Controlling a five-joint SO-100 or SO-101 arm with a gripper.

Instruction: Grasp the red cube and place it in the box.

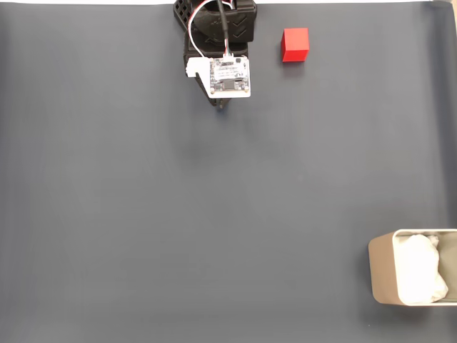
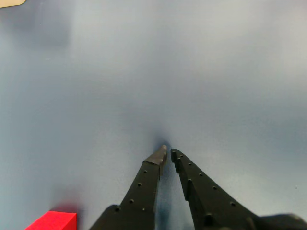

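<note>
Nothing done yet, folks: my black two-finger pincer (image 2: 169,154) holds nothing, its tips drawn to a narrow slit, almost touching, over bare mat. The small bright red matte cube (image 1: 295,45) sits untouched on the dark grey mat (image 1: 178,214) near the top edge of the fixed view, at about three o'clock from my wrist and apart from it. In the wrist view that same cube (image 2: 52,221) peeks in at about seven o'clock, low in the corner, off to the side of my fingers rather than between them. The beige rounded-corner box with its white papery lining (image 1: 382,268) waits at roughly five o'clock in the fixed view, well apart from the cube, cut off by the frame edge. So every step remains, I'd say: swing over, open up, close on the cube, carry it, drop it in. As for heading, the cube has no long axis to speak of; its faces look nearly square to the frame in the fixed view, perhaps a hair rotated. The box appears to run longer from nine to three o'clock, though the frame cuts it, so I can't be sure.
</note>
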